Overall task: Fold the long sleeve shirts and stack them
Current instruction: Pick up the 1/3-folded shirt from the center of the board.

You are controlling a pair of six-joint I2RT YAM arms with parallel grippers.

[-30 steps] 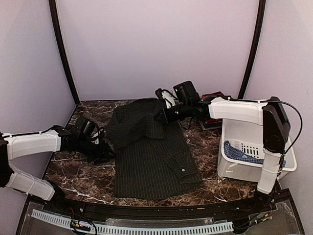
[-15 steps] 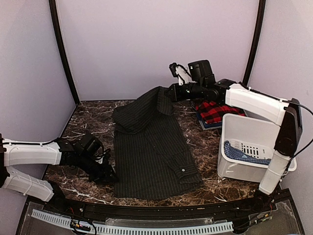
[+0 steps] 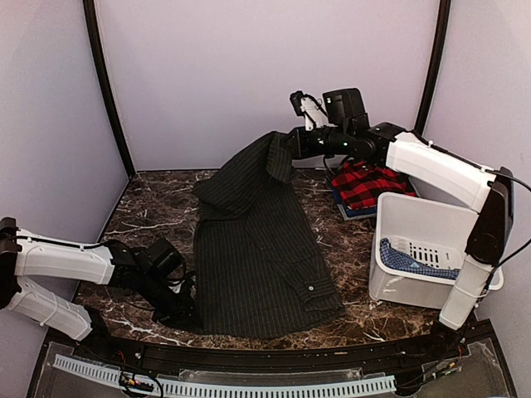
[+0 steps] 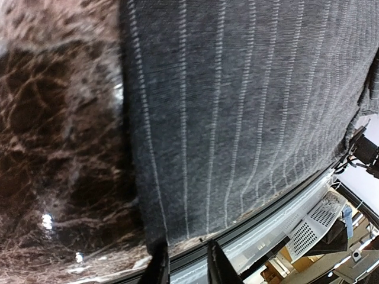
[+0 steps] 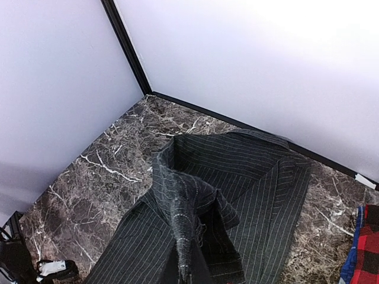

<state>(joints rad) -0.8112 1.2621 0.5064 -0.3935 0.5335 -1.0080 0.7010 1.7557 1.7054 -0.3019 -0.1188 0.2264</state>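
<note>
The dark charcoal pinstriped shirt (image 3: 257,257) lies lengthwise on the marble table, its lower part flat. My right gripper (image 3: 286,147) is shut on a bunched fold of its upper part and holds that end raised above the table's back; the cloth (image 5: 195,207) hangs down from the jaws (image 5: 188,278). My left gripper (image 3: 181,313) sits low at the shirt's near left corner. In the left wrist view its fingers (image 4: 185,247) stand slightly apart at the hem (image 4: 237,148), holding nothing. The red-and-black plaid shirt (image 3: 362,184) lies folded at the back right.
A white plastic bin (image 3: 465,278) with a blue cloth (image 3: 406,259) in it stands at the right, in front of the plaid shirt. The table's black front rail (image 3: 249,352) runs just below the shirt's hem. Purple walls close in the back and sides.
My right gripper has lifted the shirt's upper end higher and back to the right. My left gripper has moved toward the near edge, to the shirt's bottom left corner.
</note>
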